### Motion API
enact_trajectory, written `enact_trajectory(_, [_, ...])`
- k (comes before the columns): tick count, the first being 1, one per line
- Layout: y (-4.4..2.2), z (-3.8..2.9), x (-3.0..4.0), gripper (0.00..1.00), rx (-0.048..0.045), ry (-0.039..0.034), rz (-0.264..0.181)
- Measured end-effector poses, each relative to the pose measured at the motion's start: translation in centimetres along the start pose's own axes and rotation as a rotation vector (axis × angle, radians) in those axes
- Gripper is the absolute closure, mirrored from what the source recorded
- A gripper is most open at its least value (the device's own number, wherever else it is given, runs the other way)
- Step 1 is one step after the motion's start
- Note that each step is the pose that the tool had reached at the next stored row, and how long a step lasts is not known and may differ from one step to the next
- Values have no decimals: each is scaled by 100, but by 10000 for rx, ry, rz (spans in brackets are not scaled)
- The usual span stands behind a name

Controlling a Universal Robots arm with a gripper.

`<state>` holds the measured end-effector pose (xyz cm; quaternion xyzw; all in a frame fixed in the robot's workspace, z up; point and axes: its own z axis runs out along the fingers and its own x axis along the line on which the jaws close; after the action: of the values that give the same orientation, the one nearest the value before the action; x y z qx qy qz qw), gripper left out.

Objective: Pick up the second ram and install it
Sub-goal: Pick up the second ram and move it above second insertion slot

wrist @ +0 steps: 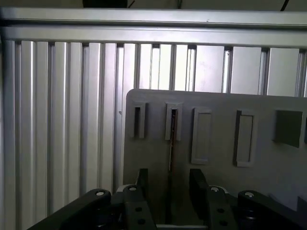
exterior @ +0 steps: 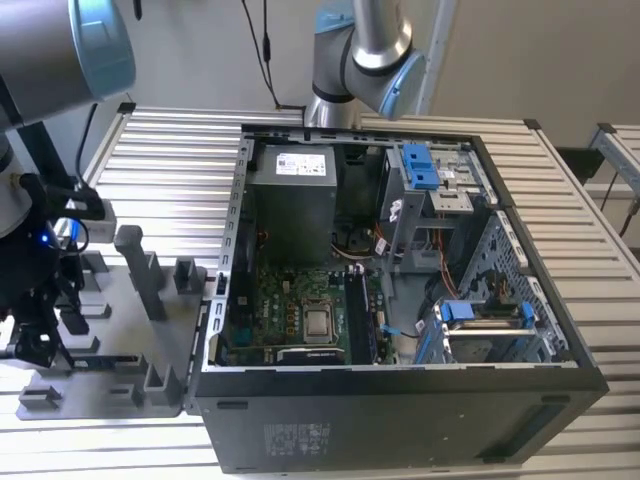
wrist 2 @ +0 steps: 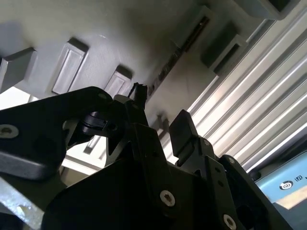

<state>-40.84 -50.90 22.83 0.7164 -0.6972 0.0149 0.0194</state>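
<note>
Claw: the gripper (wrist: 169, 184) is spread and pinches nothing. Its 2 fingers (wrist: 143, 184) stand 1 on each side of the second ram (wrist: 171, 139), with a gap to each face where the first wrist view shows them. Whether they touch it lower down I cannot tell.

Location: the stick stands on its long edge in 1 slot of the grey tray (wrist: 216, 100), seen edge-on as a thin dark line. In the second wrist view the same edge (wrist 2: 180, 51) runs away from the fingertips. In the exterior view the tray (exterior: 100, 395) lies at the lower left of the frame on the slatted table (exterior: 170, 160), just beside the open computer case (exterior: 400, 410).

Handling (judgement): light, stiff and thin, with fragile chips and contact edge. The flat faces are likely smooth, so an off-centre pinch could let it tilt or slip. Best hold is on the 2 flat faces, near mid-length, at the upper edge and clear of the contacts.

Containers:
- Tray: 1 slot holds the stick. The 3 neighbouring recesses in the first wrist view look empty.
- Case: grey power-supply box (exterior: 292, 200) at upper centre, motherboard (exterior: 290, 300) below it, blue-latched drive cage (exterior: 420, 165) at upper right. Whether a stick already sits in the memory slots, I cannot tell.
</note>
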Motion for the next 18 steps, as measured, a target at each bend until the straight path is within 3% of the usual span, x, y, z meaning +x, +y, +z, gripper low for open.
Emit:
enact_trajectory(7, [0, 60, -3, 52, 24, 2, 1])
enact_trajectory(12, [4, 120, -7, 52, 275, 5, -41])
enact_trajectory(18, [34, 206, -16, 52, 299, 8, -143])
